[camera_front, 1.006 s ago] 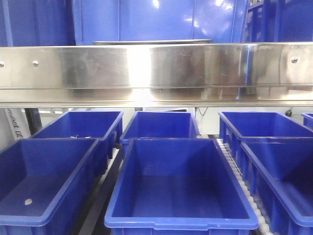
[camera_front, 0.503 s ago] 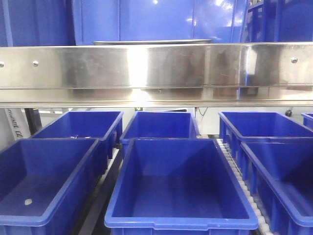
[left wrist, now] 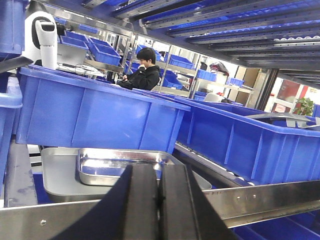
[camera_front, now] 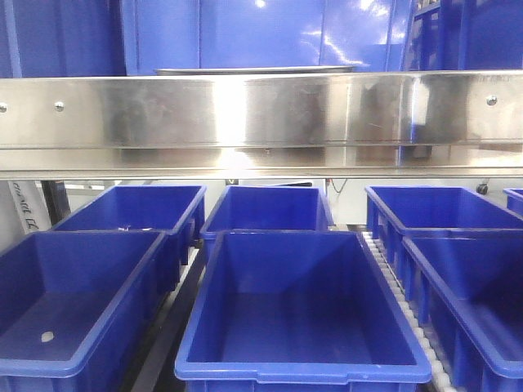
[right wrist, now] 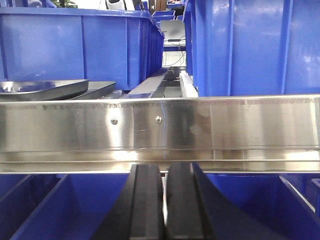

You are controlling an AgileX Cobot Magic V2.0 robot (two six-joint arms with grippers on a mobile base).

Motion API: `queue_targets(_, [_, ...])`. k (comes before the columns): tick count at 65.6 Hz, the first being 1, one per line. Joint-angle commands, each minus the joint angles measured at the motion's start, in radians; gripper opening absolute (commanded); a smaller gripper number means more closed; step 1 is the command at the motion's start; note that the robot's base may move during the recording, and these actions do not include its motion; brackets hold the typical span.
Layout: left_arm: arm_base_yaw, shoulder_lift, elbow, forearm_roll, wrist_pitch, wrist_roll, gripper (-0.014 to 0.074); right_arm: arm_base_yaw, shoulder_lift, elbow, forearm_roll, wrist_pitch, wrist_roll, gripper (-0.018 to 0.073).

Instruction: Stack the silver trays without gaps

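A shiny silver tray lies inside a wider, duller grey tray on the upper shelf, in front of a big blue bin. My left gripper is shut with nothing in it and hovers just short of the shiny tray, over the shelf rail. In the right wrist view the trays' rims show at far left behind the rail. My right gripper is shut and empty, below the rail's lower edge. From the front view only a thin tray rim peeks above the rail; neither gripper shows there.
A long brushed-steel rail with screws fronts the shelf. Large blue bins stand behind the trays. Open blue bins fill the lower level, with a roller track between them. A person sits far behind.
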Motion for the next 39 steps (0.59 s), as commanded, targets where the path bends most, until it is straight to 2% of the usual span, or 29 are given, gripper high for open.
queue_targets(1, [-0.005,-0.008,0.002,0.013,-0.001,-0.004,-0.0015,-0.003,-0.004,0.000,0.000,-0.014,-0.010,-0.0017])
queue_targets(10, [0.039,-0.042,0.003,0.076,0.063,0.023,-0.0015,-0.003,-0.004,0.000,0.000,-0.014,-0.010,-0.0017])
queue_targets(15, [0.108,-0.082,0.003,0.074,0.133,0.112,-0.0015,-0.003,-0.004,0.000,0.000,-0.014,-0.010,-0.0017])
queue_targets(20, [0.193,-0.126,0.003,0.037,0.240,0.223,-0.0015,-0.003,-0.004,0.000,0.000,-0.014,-0.010,-0.0017])
queue_targets(23, [0.249,-0.151,0.011,0.025,0.282,0.252,-0.0015,-0.003,-0.004,0.000,0.000,-0.014,-0.010,-0.0017])
queue_targets(28, [0.330,-0.204,0.049,-0.048,0.293,0.316,-0.0015,-0.003,-0.004,0.000,0.000,-0.014,-0.010,-0.0017])
queue_targets(32, [0.385,-0.239,0.104,-0.106,0.245,0.377,-0.0015,-0.003,-0.004,0.000,0.000,-0.014,-0.010,-0.0017])
queue_targets(39, [0.459,-0.285,0.217,-0.251,0.121,0.479,-0.0015,-0.003,-0.004,0.000,0.000,-0.014,-0.010,-0.0017])
